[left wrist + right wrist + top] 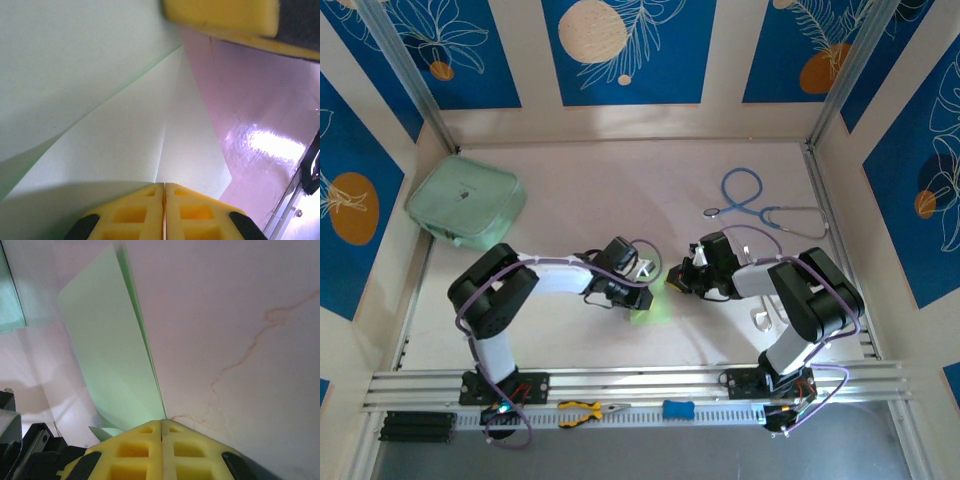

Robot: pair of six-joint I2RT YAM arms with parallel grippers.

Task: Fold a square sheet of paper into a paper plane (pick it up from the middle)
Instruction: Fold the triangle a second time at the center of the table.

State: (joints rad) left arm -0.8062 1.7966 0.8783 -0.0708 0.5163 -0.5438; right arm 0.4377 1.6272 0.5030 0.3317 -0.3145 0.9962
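Jaws of the left gripper pressed together, clamped on the light-green sheet of paper right where a crease runs into them. Jaws of the right gripper likewise together, pinching a folded edge of the same sheet, one flap standing up from the tabletop. From above: sheet near the tabletop's middle, between left gripper and right gripper, the two nose to nose. Farther out: mint-green zip pouch at far left, blue stethoscope at far right. Nearest: pliers and a blue-handled tool beside the aluminium rail.
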